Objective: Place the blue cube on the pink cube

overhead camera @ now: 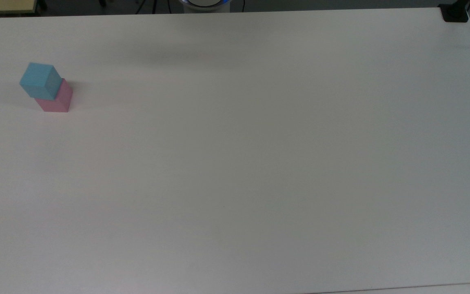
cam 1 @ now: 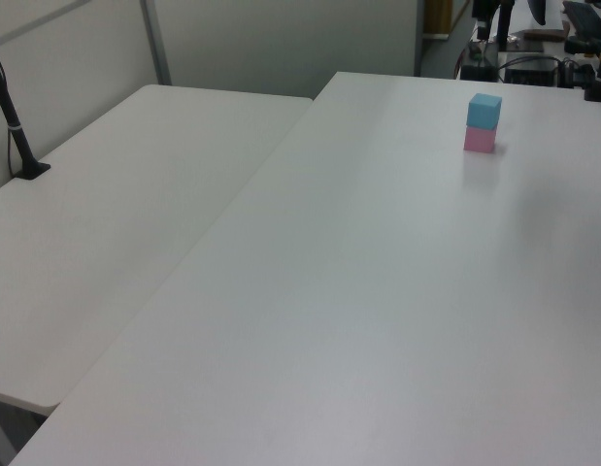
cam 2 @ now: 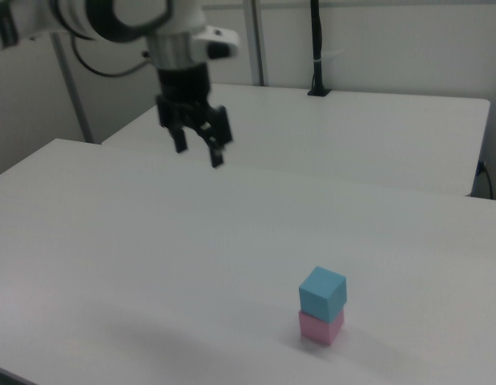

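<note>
While seated squarely atop the pink cube (overhead camera: pixel 56 101), rested untouched, the blue cube (overhead camera: pixel 41 81), turned a little about its upright axis so its corners overhung the pink faces slightly. Same stack seen in the left view, blue cube (cam 1: pixel 484 110) over pink cube (cam 1: pixel 479 140), and in the right view, blue cube (cam 2: pixel 323 293) over pink cube (cam 2: pixel 320 327). Stood on the white counter (overhead camera: pixel 259 163), near the top view's left edge. Hung well above and well apart from the stack, toward the right view's upper left, the hand (cam 2: pixel 198 154), fingers (cam 2: pixel 217 152) spread wide and pointing down, holding nothing. Below the hand and toward the right view's lower right, both cubes. Beyond the hand in the right view, a second white table (cam 2: pixel 376 136) with a black post (cam 2: pixel 317 48) clamped at its far edge.
</note>
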`<action>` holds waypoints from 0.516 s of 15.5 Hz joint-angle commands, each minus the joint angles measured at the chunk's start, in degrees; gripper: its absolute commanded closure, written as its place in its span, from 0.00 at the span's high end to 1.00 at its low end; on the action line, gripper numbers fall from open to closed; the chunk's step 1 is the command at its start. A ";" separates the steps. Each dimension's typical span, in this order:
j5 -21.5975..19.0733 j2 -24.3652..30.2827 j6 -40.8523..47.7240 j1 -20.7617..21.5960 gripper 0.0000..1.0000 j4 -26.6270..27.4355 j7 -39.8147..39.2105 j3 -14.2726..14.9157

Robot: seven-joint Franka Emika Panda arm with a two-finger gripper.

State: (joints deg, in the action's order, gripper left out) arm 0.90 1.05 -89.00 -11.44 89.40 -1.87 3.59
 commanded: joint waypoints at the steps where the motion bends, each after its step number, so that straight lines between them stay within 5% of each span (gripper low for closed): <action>1: -0.55 1.50 2.25 5.46 1.00 -0.19 4.49 0.63; 8: -0.11 0.79 -3.01 5.38 1.00 0.24 -2.95 -0.95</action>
State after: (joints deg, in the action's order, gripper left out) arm 0.91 1.88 -88.77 -5.93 89.19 0.20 3.01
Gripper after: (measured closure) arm 0.000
